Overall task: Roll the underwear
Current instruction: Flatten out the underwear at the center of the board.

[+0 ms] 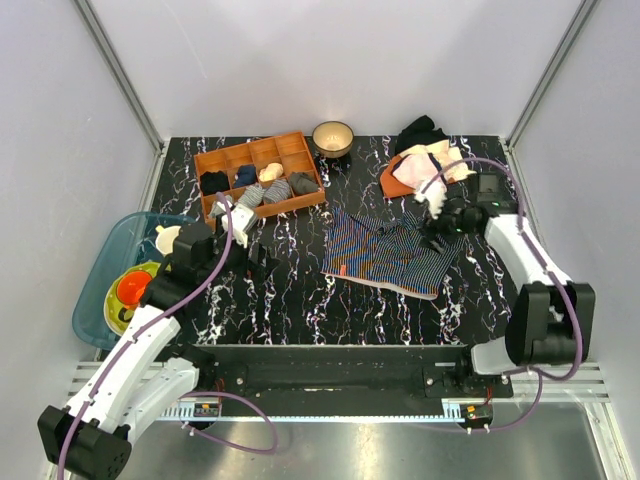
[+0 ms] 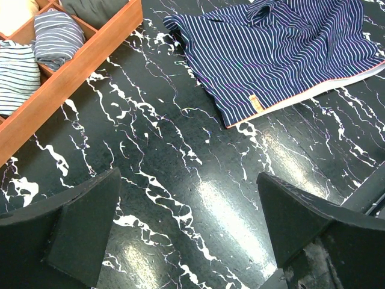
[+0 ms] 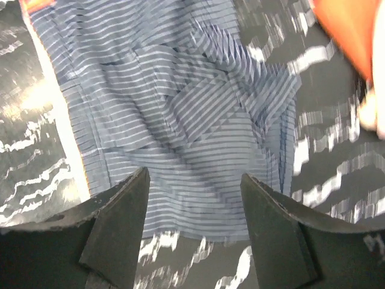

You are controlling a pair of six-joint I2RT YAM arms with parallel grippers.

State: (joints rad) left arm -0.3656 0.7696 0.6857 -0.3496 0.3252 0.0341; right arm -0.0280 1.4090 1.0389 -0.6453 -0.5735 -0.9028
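The underwear (image 1: 388, 255), navy boxer shorts with pale pinstripes and a reddish-pink edge, lies spread flat and a little wrinkled on the black marbled table, right of the middle. It also shows in the left wrist view (image 2: 283, 54) and the right wrist view (image 3: 180, 102). My left gripper (image 1: 262, 257) is open and empty over bare table, to the left of the underwear, with the cloth well ahead of its fingertips (image 2: 189, 211). My right gripper (image 1: 437, 222) is open and empty, hovering over the underwear's right edge (image 3: 194, 205).
An orange compartment tray (image 1: 262, 150) with rolled cloths stands at the back left; its wall (image 2: 84, 57) and striped rolls (image 2: 57, 39) show in the left wrist view. A bowl (image 1: 332, 137) and a pile of pink, cream and black garments (image 1: 425, 160) lie at the back. A blue bin (image 1: 100, 270) sits at the left.
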